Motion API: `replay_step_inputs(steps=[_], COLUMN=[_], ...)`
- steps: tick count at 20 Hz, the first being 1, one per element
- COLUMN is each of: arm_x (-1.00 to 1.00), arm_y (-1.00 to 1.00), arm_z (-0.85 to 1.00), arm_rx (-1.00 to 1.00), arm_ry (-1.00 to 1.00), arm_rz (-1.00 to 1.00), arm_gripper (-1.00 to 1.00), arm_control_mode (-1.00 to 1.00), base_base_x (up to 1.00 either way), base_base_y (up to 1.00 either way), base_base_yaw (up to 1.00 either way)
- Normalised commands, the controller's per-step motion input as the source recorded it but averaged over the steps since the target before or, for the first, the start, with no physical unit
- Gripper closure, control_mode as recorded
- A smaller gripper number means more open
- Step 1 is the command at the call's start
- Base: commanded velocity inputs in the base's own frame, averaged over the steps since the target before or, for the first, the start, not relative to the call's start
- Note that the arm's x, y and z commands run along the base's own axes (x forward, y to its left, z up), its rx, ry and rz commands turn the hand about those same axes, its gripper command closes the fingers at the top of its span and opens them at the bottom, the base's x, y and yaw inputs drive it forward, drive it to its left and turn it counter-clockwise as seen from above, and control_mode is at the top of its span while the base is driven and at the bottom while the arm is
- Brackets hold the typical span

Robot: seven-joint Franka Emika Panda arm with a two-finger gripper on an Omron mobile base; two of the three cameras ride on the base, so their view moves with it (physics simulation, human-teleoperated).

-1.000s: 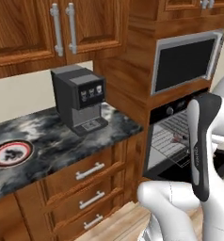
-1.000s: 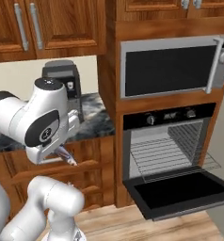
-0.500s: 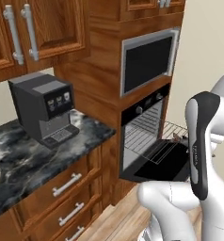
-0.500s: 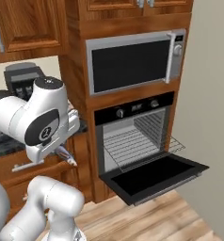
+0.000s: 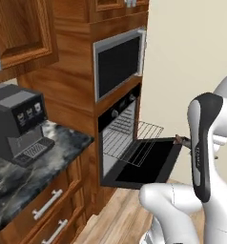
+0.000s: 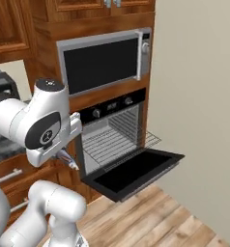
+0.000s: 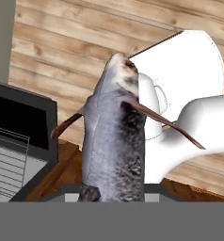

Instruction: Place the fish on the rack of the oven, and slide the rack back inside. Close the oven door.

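Left base view: I am carrying the fish toward the oven; its tip is showing just past my forearm, beside the far corner of the lowered oven door. The rack is sitting pulled partway out over the door, its front edge free.

Right base view: the rack is projecting from the cavity above the open oven door. Bare wooden floor is lying in front, a plain wall to the right, so I judge there is room to swing in from the front.

Hand view: the gripper is clamping the fish around its middle, head pointing away; the fingertips themselves are hidden. Next I am needing to lift over the door's edge and lower onto the wires.
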Motion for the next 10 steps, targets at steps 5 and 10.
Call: replay_step_inputs(steps=[5,10], arm_x=[0.0,0.0], arm_y=[0.0,0.0], arm_z=[0.0,0.0], arm_rx=[0.0,0.0], arm_ry=[0.0,0.0], arm_rz=[0.0,0.0], arm_gripper=[1.0,1.0], arm_control_mode=[1.0,1.0], base_base_x=[0.46,0.52], base_base_y=[0.0,0.14], base_base_yaw=[-0.35,-0.34])
